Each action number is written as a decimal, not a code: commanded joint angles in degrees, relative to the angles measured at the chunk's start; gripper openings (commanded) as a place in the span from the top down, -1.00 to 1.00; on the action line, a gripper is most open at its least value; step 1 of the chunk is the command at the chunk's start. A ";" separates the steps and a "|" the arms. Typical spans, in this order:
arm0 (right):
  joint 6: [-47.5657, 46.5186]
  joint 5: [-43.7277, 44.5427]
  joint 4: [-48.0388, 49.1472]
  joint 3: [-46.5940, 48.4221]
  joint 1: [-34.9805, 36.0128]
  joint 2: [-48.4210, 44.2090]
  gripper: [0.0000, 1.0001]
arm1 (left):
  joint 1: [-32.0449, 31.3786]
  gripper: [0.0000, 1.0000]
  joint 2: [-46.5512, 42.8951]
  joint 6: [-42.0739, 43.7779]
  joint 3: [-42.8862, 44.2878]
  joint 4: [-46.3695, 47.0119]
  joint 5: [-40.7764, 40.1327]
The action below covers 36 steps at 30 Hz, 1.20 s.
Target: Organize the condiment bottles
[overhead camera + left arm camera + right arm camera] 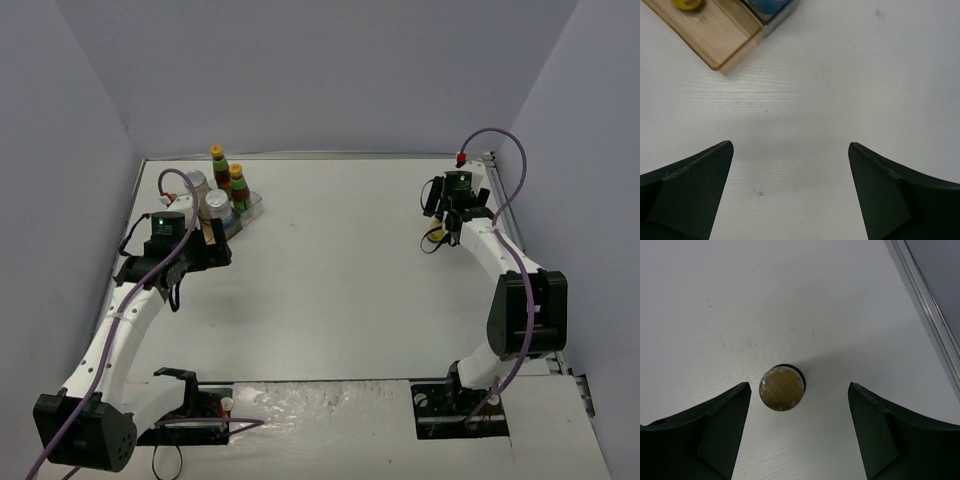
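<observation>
The brown-capped bottle (782, 388) stands upright at the far right of the table (740, 300), right under the right gripper (799, 389). Its jaws are open on both sides of the cap and do not touch it. The left gripper (790, 147) is wide open and empty, far off by the tray (252, 205).

On the one bench (340, 280) we count two yellow-capped sauce bottles (217, 160) (238, 182), two pale jars with silver lids (196, 182) (216, 202) and one clear tray (254, 206). We can count with certainty only one slim brown-capped bottle (782, 388). One small tan thing (208, 235) beside the tray is too small for us to tell its kind. There are two arms, the left arm (130, 310) and the right arm (512, 300). Each arm has two dark fingers (690, 195), so four fingers together.
</observation>
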 commanded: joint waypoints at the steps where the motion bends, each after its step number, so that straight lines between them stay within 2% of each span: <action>1: -1.89 -2.75 9.04 3.28 -0.41 2.02 -0.30 | -1.68 -0.94 -5.91 2.80 -3.45 4.95 3.18; 5: -3.49 -4.11 11.24 2.98 -0.41 3.92 0.01 | -1.69 -0.94 -9.55 3.62 -5.92 6.29 3.24; 8: -4.69 -5.24 12.19 2.21 -0.41 4.35 0.38 | -1.86 -0.94 -9.99 3.71 -6.69 7.58 2.81; 11: -5.39 -7.49 13.12 0.68 0.04 3.98 0.86 | -1.86 -0.94 -9.27 3.71 -6.39 8.57 1.64; 12: -5.50 -8.53 13.23 0.10 0.60 3.57 0.92 | -1.85 -0.94 -9.10 3.71 -6.34 8.65 1.54; 15: -6.41 -10.57 13.24 -0.79 4.19 1.41 1.00 | -1.78 -0.94 -9.00 3.71 -6.33 8.81 1.24; 21: -8.64 -15.32 12.59 -0.70 17.93 -1.91 1.00 | -1.77 -0.94 -8.85 3.53 -6.29 9.19 0.90; 24: -9.95 -17.53 11.75 1.04 26.09 -0.98 1.00 | -1.68 -0.94 -8.93 3.47 -6.34 9.24 0.50; 29: -11.10 -19.46 11.47 4.38 35.70 2.75 1.00 | -1.68 -0.94 -9.48 3.61 -6.35 9.16 -0.02; 36: -14.31 -20.47 11.50 6.52 43.73 6.17 1.00 | -1.60 -0.94 -10.62 3.60 -6.74 9.58 -0.10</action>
